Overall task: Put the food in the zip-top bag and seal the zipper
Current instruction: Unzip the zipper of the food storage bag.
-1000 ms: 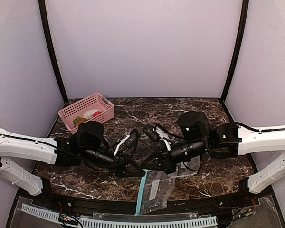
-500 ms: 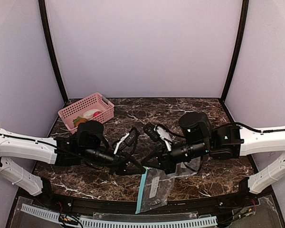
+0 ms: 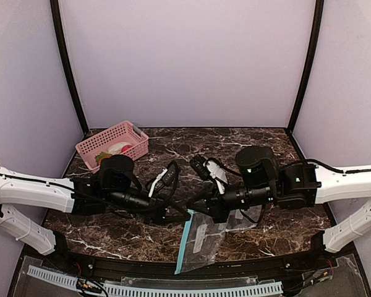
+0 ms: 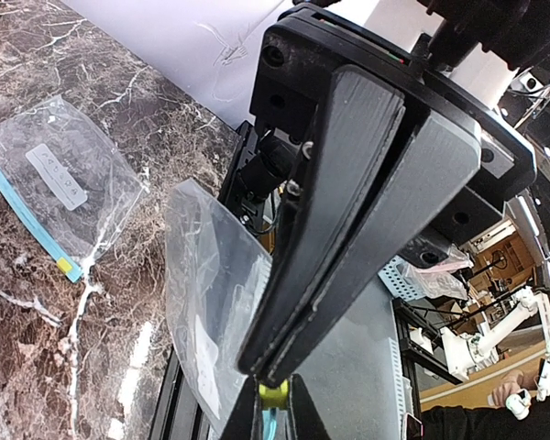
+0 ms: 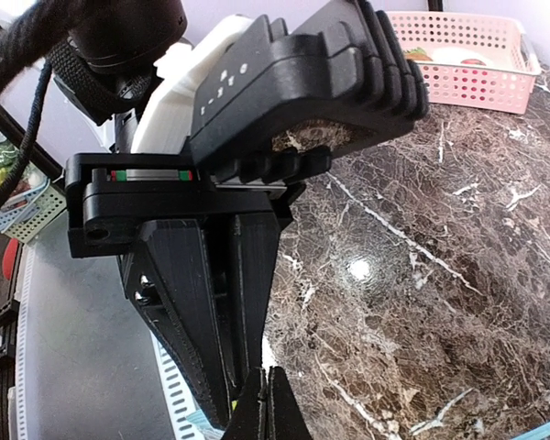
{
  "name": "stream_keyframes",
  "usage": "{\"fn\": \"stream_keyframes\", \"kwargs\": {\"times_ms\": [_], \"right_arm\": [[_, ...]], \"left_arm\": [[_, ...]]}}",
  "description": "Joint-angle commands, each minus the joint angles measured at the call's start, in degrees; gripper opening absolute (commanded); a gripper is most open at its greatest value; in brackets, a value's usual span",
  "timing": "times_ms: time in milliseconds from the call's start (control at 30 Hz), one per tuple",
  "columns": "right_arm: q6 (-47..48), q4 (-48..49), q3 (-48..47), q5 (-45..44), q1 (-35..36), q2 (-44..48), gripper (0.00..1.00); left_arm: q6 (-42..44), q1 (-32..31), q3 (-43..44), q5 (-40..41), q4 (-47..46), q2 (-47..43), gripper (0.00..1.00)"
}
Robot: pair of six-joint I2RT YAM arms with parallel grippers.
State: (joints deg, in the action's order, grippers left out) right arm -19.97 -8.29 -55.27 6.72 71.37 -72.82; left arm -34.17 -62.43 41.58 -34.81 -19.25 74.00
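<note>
Food [image 3: 117,148] is seen in a pink basket [image 3: 85,147] at ten o'clock; zip-top bag [image 4: 206,302] is pinched by left gripper [image 4: 273,380], right gripper [image 5: 261,378] clamped shut, arms angled inward.

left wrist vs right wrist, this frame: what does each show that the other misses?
Left wrist only: clear body of the zip-top bag flat on the marble tabletop and clear film beside the shut left gripper. Right wrist only: pink basket with food inside. Both: that tabletop, blue zipper strip on it, and the shut right gripper.
</note>
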Motion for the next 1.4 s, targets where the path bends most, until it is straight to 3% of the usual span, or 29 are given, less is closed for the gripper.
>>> {"fn": "stream_keyframes", "kwargs": {"times_ms": [0, 667, 1367], "right_arm": [[0.8, -4.0, -0.5, -10.4, -1.0, 0.6, 0.00], [-2.5, -4.5, -1.4, -17.7, -2.8, 0.2, 0.00], [-4.4, -5.0, -0.9, -17.6, -8.9, 1.2, 0.00]], "left_arm": [[0.2, -0.7, 1.6, -5.1, -0.8, -0.2, 0.01], [-0.4, -0.7, 1.8, -5.4, -2.0, 1.3, 0.01], [-0.4, -0.7, 1.3, -4.9, -1.8, 0.6, 0.01]]}}
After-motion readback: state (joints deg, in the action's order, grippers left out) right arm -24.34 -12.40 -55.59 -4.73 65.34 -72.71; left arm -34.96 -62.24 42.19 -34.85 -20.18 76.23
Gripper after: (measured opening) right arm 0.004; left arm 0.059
